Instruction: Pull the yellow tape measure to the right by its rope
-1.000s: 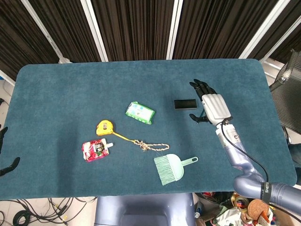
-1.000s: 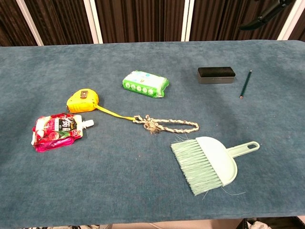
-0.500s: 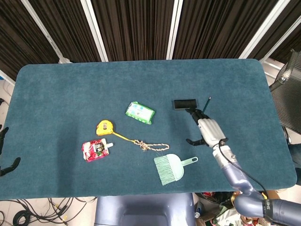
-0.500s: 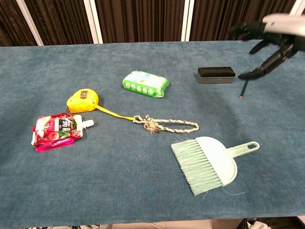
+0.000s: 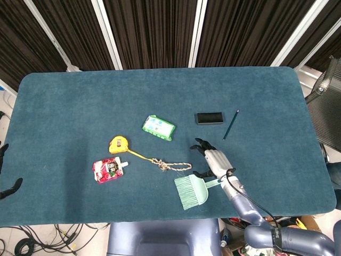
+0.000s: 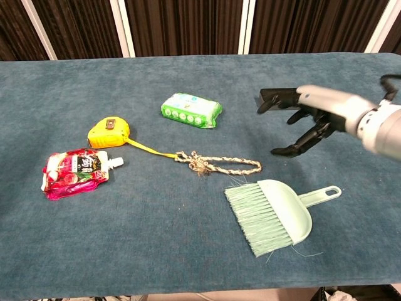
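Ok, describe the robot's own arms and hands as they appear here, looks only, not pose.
The right hand has a silver-grey back and black fingers. Behind it, the right arm is a slim bluish-grey forearm with a thin black cable along it, ending near a dark band with white lettering too small to read. At the head view's far left edge, only dark fingertips show, probably the left hand.

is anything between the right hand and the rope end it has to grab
Nothing visible blocks it. The right hand hovers open to the right of the rope loop, bare table between. The green brush lies nearer the robot, beside that path.
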Robot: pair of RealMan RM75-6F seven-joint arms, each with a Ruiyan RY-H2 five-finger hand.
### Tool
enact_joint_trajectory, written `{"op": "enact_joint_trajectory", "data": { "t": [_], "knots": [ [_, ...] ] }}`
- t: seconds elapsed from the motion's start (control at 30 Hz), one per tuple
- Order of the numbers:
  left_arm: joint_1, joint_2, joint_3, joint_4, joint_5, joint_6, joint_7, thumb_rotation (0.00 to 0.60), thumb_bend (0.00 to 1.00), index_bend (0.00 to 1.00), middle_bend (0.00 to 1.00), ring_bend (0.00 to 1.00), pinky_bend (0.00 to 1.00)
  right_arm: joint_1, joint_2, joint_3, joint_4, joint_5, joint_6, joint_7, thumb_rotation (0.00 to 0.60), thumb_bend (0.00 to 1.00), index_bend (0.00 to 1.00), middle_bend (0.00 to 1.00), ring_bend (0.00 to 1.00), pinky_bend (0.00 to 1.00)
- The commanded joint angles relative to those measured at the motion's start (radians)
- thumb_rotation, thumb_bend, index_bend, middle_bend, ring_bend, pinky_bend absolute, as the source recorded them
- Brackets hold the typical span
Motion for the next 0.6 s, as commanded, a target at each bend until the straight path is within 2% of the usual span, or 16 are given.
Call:
{"op": "enact_joint_trajectory", "data": {
  "t": [0.03, 0.3, 0.6],
  "knots": [
    [0.001, -0.001, -0.001, -0.001, 0.0, 0.003, 0.0, 0.6, 0.24, 0.04, 0.0, 0.0, 0.0, 0.012, -0.028, 0.008, 0.028, 0.021, -0.013, -0.003, 0.6, 0.19, 0.26, 0.0, 0.02, 0.15],
    [0.002, 0.0, -0.003, -0.004, -0.006, 0.003, 0.002, 0.6, 0.24, 0.04, 0.0, 0.0, 0.0, 0.028, -0.095, 0.003, 0.121, 0.046, -0.029, -0.032, 0.6, 0.27, 0.36, 0.0, 0.02, 0.15],
    [0.001, -0.001, -0.004, -0.005, -0.009, 0.0, 0.002, 0.6, 0.24, 0.04, 0.0, 0.0, 0.0, 0.019, -0.124, -0.017, 0.2, 0.02, -0.06, -0.007, 0.6, 0.27, 0.39, 0.0, 0.02, 0.15]
  ]
}}
